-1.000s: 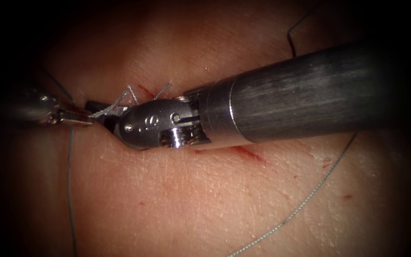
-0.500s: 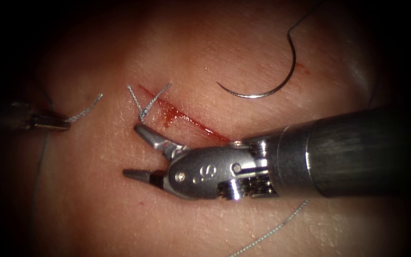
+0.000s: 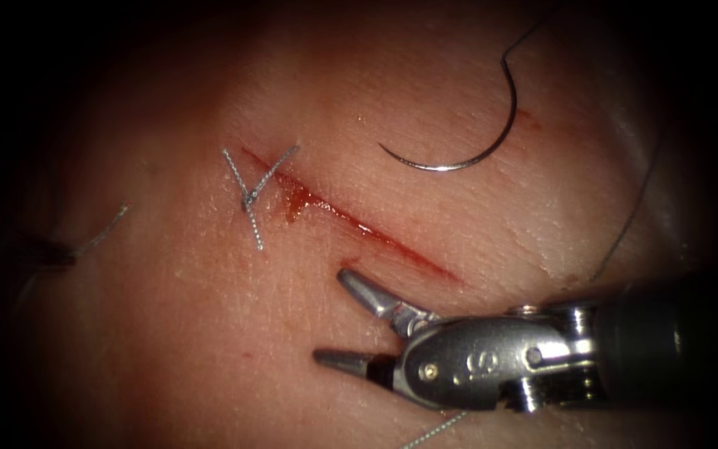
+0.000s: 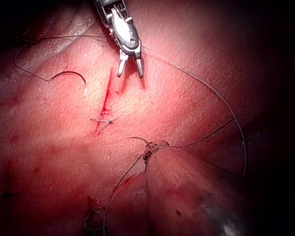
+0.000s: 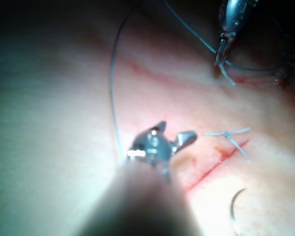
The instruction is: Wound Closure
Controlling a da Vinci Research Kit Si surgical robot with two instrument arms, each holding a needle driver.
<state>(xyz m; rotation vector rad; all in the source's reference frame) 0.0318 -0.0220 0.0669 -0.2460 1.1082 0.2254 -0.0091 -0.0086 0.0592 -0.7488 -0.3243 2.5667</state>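
The cut (image 3: pixel 351 220) runs slantwise across the tissue (image 3: pixel 209 333), with red fluid along it. A tied knot (image 3: pixel 248 196) with short cut ends sits at its upper left end. The curved needle (image 3: pixel 467 158) lies free on the tissue to the right of the cut, held by neither tool and not in the tissue. My right tool (image 3: pixel 338 320) is low on the right, below the cut, jaws open and holding nothing. At the far left, my left tool (image 3: pixel 51 254) is shut on a piece of thread (image 3: pixel 103 232). In the right wrist view the left tool (image 5: pixel 222 54) grips that thread (image 5: pixel 227 76).
The needle's thread (image 3: pixel 625 220) trails down the right side of the tissue. Another stretch of thread (image 3: pixel 434 431) shows under the right tool's shaft. In the left wrist view a long loop of thread (image 4: pixel 221 98) curves over the tissue past the open right tool (image 4: pixel 129 71).
A second ago the right tool's jaws were shut at the knot on the thread the left tool held. They opened and drew back down and right. The left tool moved left with its severed thread.
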